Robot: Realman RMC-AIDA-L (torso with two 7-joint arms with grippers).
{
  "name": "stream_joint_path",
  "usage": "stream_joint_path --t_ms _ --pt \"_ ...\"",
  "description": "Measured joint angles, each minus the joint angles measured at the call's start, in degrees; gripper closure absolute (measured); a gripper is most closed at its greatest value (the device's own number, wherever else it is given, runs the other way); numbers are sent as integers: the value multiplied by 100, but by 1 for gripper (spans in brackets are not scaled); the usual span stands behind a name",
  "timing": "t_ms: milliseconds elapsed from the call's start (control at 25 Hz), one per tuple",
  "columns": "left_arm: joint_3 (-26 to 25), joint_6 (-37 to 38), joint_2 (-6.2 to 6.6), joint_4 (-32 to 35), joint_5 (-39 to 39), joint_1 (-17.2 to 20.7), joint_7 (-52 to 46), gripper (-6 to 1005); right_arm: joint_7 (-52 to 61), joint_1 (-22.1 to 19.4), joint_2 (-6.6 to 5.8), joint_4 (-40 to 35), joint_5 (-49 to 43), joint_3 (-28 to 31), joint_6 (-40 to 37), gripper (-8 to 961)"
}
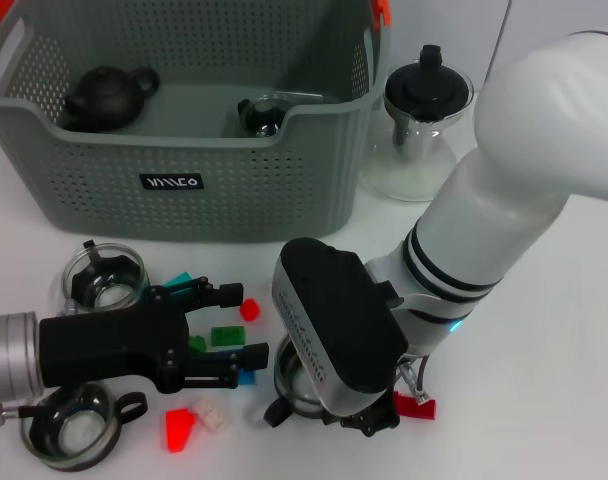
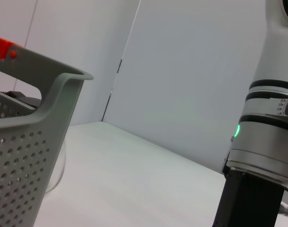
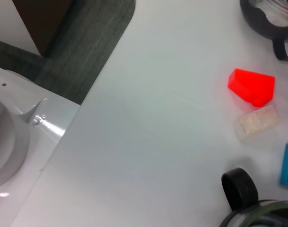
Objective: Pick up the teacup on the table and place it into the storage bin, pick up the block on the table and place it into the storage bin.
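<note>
The storage bin point(image 1: 184, 150) fills the upper left of the head view, a stiff perforated basket that already holds a dark teapot point(image 1: 109, 95) and a glass cup point(image 1: 264, 112). To its right, in the upper middle of the frame, stands a glass teapot point(image 1: 422, 125) with a black lid.

The right gripper point(image 1: 329, 405) sits low in the centre of the frame, directly over a teacup point(image 1: 296, 385) whose rim shows beneath the black wrist housing. Its fingers are hidden, so I cannot tell how wide they stand or whether they grip the cup. The left gripper point(image 1: 239, 325) reaches in from the lower left with its jaws spread wide and nothing between them, poised among the blocks.

Two more glass teacups lie at the left: one point(image 1: 106, 275) just below the bin, one point(image 1: 72, 428) at the lower left corner. These look thin-walled, slippery and breakable; I judge the rim or the black collar the safest hold, with gentle force.

The blocks are small, light and rigid: a green block point(image 1: 225, 335) between the left jaws' tips, a red block point(image 1: 180, 428), a white block point(image 1: 210, 417) touching it, a small red one point(image 1: 249, 309). A square pinch across flat faces should do, though the wedge shapes may slip
</note>
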Motion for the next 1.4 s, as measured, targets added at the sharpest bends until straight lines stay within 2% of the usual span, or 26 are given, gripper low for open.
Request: stream_joint_path --t_ms 160,360,600,960,1040,1200,1280,1400 --pt "0 0 0 0 0 0 -1 90 59 0 -10 -14 6 129 -150 899" --pt "-1 9 22 15 0 9 -30 90 153 -53 -45 -174 -10 584 -582 897" --pt "-146 121 57 47 3 64 -21 90 93 -202 -79 -521 -19 1836 -1635 898" --pt "-284 148 85 63 19 127 -3 91 17 -366 -255 -1285 9 4193 -3587 897" --pt "-301 122 88 62 27 129 -2 91 87 -396 -309 -1557 94 4468 -3723 897" --pt "-304 106 88 62 41 131 0 91 264 -436 -404 -2057 471 4643 -3741 896" --pt "-306 104 88 62 41 131 13 91 304 -361 -403 -2225 715 4834 -3711 896" --pt "-304 106 84 55 41 126 46 91 332 -92 -333 -2207 1092 5340 -3476 896"
